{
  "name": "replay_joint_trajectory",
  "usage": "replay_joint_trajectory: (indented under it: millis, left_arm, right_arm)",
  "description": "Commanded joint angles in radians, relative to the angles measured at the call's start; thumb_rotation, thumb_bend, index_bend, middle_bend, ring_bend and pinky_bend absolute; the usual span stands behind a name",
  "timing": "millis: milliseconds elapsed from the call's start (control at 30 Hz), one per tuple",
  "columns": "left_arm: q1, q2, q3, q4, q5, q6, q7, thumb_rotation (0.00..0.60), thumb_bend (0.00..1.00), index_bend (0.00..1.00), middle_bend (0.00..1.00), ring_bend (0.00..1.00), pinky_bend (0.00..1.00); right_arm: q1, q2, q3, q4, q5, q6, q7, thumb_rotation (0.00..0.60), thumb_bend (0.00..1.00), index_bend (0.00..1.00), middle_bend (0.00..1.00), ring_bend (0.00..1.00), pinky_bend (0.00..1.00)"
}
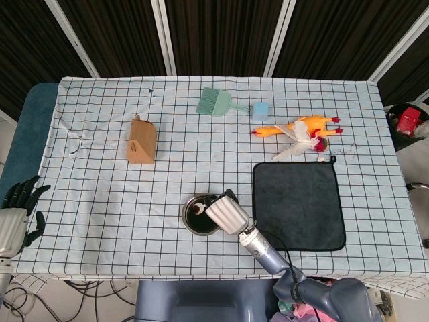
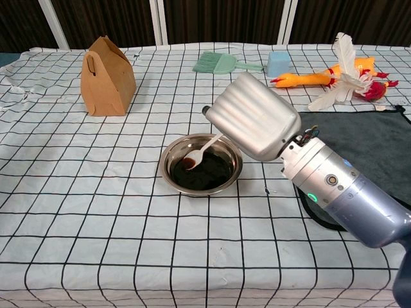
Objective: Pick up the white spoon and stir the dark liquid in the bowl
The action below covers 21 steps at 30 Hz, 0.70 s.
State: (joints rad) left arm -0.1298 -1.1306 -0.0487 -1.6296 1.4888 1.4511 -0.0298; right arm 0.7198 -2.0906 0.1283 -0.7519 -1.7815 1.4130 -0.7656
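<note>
We find the right hand [image 2: 255, 115] poised over the far right rim of the bowl [image 2: 168, 172], its fingers closed round the handle of the white spoon [image 2: 200, 151]; the grip itself is hidden behind the back of the hand, so we cannot tell how firmly the handle is held. The spoon slants down to the left, its stained tip dipped in the dark liquid [image 2: 205, 173] toward the far left of the bowl. The left hand [image 1: 19, 213] rests off the table's left edge, fingers spread, holding nothing.

Risks noted:
- The bowl sits loose on the checked cloth [image 2: 96, 212]; a sideways push of the spoon against its wall could slide or tip it.
- The liquid lies fairly near the rim; a fast sweep could spill it onto the cloth.
- The black mat [image 2: 372, 138] lies just beside the forearm and could be dragged.
</note>
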Motion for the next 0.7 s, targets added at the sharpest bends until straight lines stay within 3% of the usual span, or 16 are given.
replay_joint_trajectory:
  millis: [33, 333, 533, 600, 700]
  left_arm:
    - [0.000, -0.001, 0.001, 0.002, 0.000, 0.000, -0.001, 0.600, 0.72, 0.17, 0.00, 0.00, 0.00]
    - [0.000, -0.001, 0.001, 0.001, 0.002, 0.001, 0.001, 0.600, 0.72, 0.17, 0.00, 0.00, 0.00]
    - [0.000, -0.001, 0.002, 0.001, 0.000, -0.002, 0.003, 0.600, 0.72, 0.17, 0.00, 0.00, 0.00]
    - [0.000, -0.002, 0.002, 0.002, 0.002, -0.001, 0.003, 0.600, 0.72, 0.17, 0.00, 0.00, 0.00]
    - [0.001, -0.002, 0.002, 0.003, 0.002, 0.000, 0.003, 0.600, 0.72, 0.17, 0.00, 0.00, 0.00]
  right_arm:
    - [0.002, 0.000, 0.002, 0.016, 0.003, 0.008, 0.006, 0.600, 0.40, 0.82, 1.00, 1.00, 1.00]
    - [-0.015, 0.029, -0.015, 0.019, 0.010, 0.023, 0.012, 0.600, 0.40, 0.82, 1.00, 1.00, 1.00]
    - [-0.047, 0.073, -0.035, -0.063, 0.023, 0.018, 0.001, 0.600, 0.40, 0.82, 1.00, 1.00, 1.00]
    - [-0.054, 0.086, -0.040, -0.102, 0.027, 0.013, -0.007, 0.600, 0.40, 0.80, 1.00, 1.00, 1.00]
    - [-0.061, 0.106, -0.046, -0.163, 0.033, 0.000, -0.023, 0.600, 0.39, 0.68, 1.00, 1.00, 1.00]
